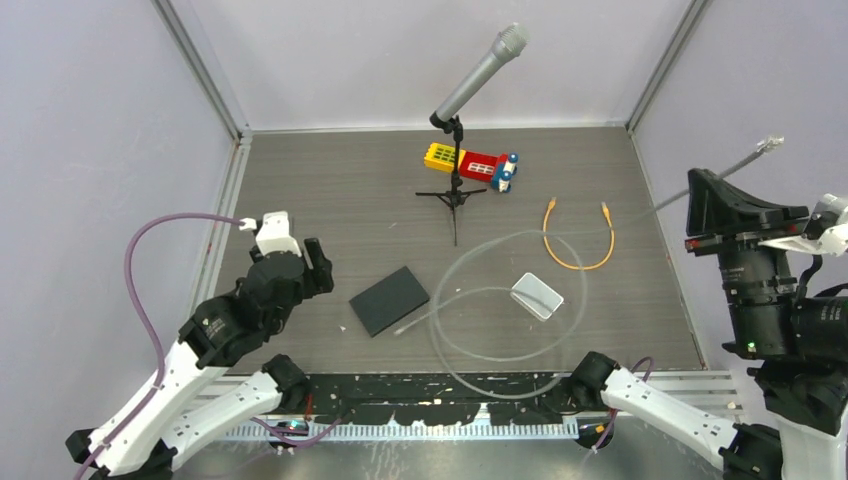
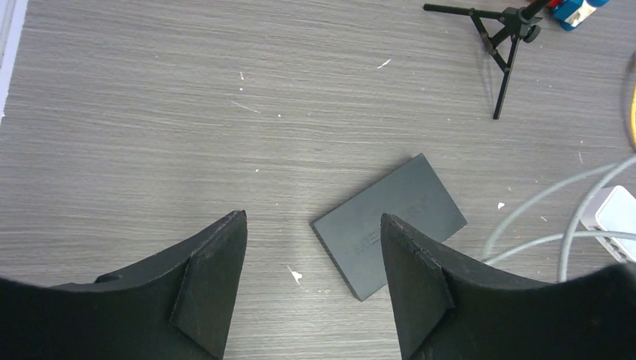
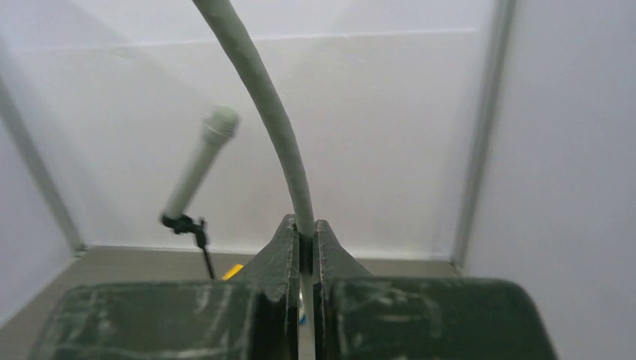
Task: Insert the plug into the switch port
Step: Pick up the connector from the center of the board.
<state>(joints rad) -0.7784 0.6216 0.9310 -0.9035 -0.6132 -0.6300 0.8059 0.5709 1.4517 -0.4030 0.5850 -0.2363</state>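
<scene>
plug (image 1: 770,145) up in air, cable (image 3: 289,161) pinched in r jaws.

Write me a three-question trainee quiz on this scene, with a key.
1. True or false: the left gripper grips the flat black rectangular switch.
2. The right gripper is shut on: A the round grey cable; B the switch; C nothing.
3. Is the clear plug on the cable's end in the switch yet?
Key: 1 false; 2 A; 3 no.
</scene>
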